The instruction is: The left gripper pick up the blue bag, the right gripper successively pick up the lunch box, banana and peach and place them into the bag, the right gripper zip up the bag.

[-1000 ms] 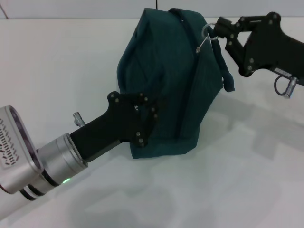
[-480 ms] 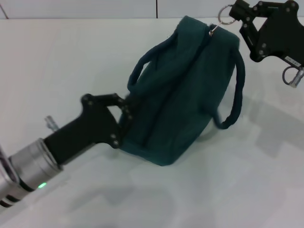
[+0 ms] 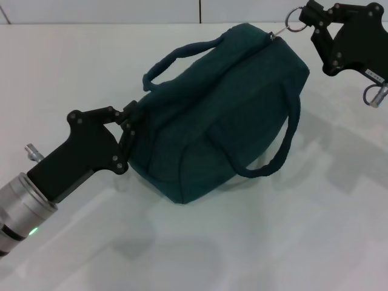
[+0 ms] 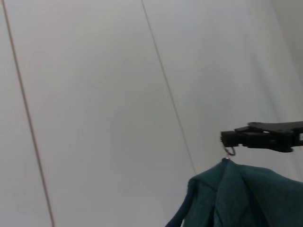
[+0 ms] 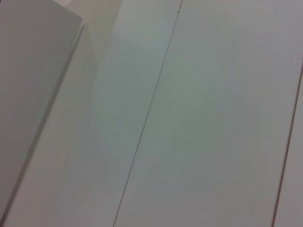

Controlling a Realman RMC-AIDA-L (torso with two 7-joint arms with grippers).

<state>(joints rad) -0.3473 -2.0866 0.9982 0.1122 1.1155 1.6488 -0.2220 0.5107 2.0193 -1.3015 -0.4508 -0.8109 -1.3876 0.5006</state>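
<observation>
A dark teal-blue fabric bag, the blue bag (image 3: 224,115), lies stretched at a slant across a white table (image 3: 291,242), held between two robot grippers. The bag is the landmark here. At its lower left end, the left gripper (image 3: 128,134), black on a silver wrist with a green light, has its fingers pinched onto the fabric at that corner. At the bag's upper right end, the right gripper (image 3: 305,18), black with a small white label, is closed on the metal ring pull (image 3: 293,20) of the zipper, which sits at the very end of the bag's top seam, so the bag looks fully zipped. The left wrist view shows the same end: the right gripper's tips meeting the ring just above the bag's peak.

Two rope-like handles (image 3: 276,159) belong to the bag; one arches over its upper side, the other droops in a loop below its right side. No lunch box, banana or peach is in view; whether they are inside the shut bag cannot be told.

The bag appears soft and floppy, sagging between the two holds rather than keeping shape. Cloth will likely slip or bunch in a pinch, so a firm seam corner, a handle or the ring pull are the better places to grip.
</observation>
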